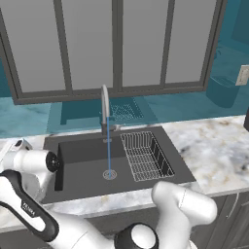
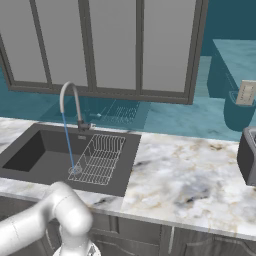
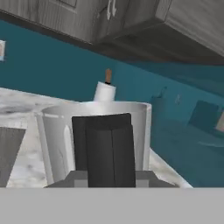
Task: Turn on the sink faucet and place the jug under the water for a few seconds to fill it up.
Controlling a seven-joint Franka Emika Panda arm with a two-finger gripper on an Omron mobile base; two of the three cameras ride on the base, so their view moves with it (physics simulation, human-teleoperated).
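Water (image 1: 108, 155) runs in a thin blue stream from the tall silver sink faucet (image 1: 104, 109) down to the drain of the dark sink (image 1: 82, 151). From the right side the faucet (image 2: 70, 100), the water (image 2: 69, 145) and the sink (image 2: 35, 150) show again. The white jug (image 3: 57, 131) stands very close in the hand view, its wall behind its dark handle. My gripper (image 3: 107, 148) is shut on the jug's handle. In the left base view the gripper (image 1: 58, 163) hangs at the sink's left edge, well left of the stream.
A wire rack (image 1: 146, 155) lies in the sink's right half. Marble counter (image 2: 190, 175) stretches to the right, with a dark appliance (image 2: 247, 155) at its far end. A white paper-towel roll (image 3: 105, 91) stands behind the jug. My elbow (image 1: 185, 204) looms at the counter's front.
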